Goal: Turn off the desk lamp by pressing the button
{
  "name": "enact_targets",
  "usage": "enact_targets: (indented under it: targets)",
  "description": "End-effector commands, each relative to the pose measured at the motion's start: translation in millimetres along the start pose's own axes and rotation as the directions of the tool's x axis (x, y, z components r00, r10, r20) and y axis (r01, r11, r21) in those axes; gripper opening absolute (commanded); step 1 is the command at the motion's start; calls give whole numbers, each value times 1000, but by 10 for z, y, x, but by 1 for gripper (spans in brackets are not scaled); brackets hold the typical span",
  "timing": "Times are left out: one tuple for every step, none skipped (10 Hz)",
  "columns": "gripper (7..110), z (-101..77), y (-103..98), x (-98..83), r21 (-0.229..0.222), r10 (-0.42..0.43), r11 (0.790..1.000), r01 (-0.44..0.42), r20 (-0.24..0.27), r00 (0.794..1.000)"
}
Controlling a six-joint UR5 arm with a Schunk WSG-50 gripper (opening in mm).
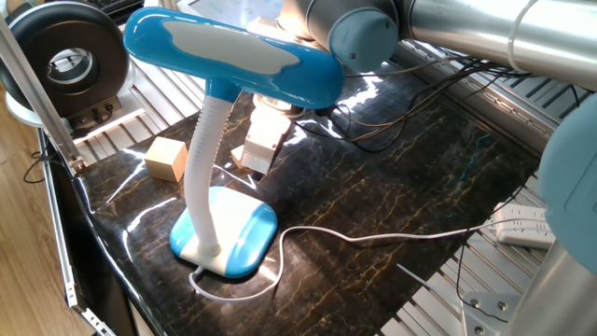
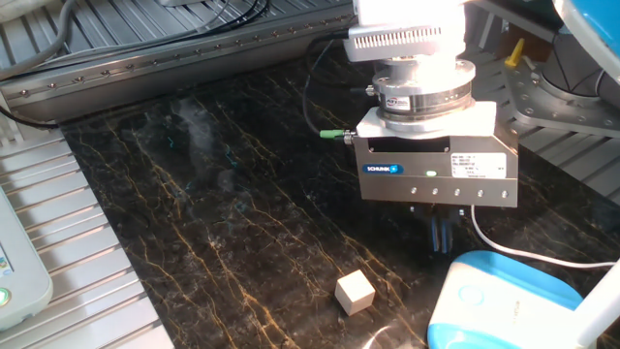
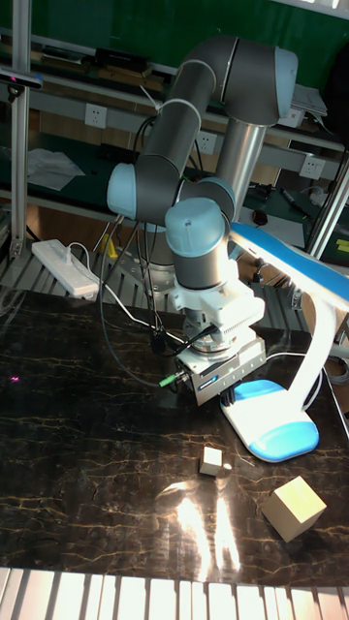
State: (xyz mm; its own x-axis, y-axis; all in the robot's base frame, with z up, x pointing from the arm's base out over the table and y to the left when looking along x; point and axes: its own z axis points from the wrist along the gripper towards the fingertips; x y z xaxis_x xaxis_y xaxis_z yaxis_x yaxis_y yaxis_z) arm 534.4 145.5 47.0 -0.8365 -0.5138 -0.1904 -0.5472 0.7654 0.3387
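Note:
The desk lamp has a long blue and white head point(image 1: 233, 54), a white ribbed neck point(image 1: 203, 154) and a rounded blue and white base point(image 1: 224, 230). The button point(image 2: 472, 296) is a small whitish round spot on the base's near corner. My gripper point(image 2: 442, 236) hangs a little above the table just beside the base, up and to the left of the button and not touching it. Its thin blue fingers point(image 2: 437, 231) stand nearly closed with a narrow gap showing. In the one fixed view the lamp head partly hides the gripper.
A small wooden cube point(image 2: 355, 291) lies on the dark marble table point(image 2: 194, 223) near the base. A larger wooden cube point(image 1: 166, 157) sits beyond the neck. The lamp's thin white cord point(image 1: 373, 238) trails across the table. A white power strip point(image 1: 520, 225) lies at the edge.

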Motion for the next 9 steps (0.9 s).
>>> enact_targets:
  targets:
    - [7,-36,46,-58,-20,-14,1000,14,19,1000]
    - [7,-37,41,-63,-18,-17,1000,17,20,1000]
    - [7,-34,41,-66,-18,-17,1000,17,20,1000]
    - [7,-24,41,-72,-18,-17,1000,17,20,1000]
    - [7,-5,41,-83,-17,-14,1000,14,21,1000]
    - [7,0,41,-96,-16,-11,1000,11,22,1000]
    - [7,-1,44,-103,-18,-8,1000,8,23,1000]
    - [7,-1,43,-112,-17,-8,1000,8,21,1000]
    - [7,-1,11,-122,-4,-20,1000,20,12,1000]
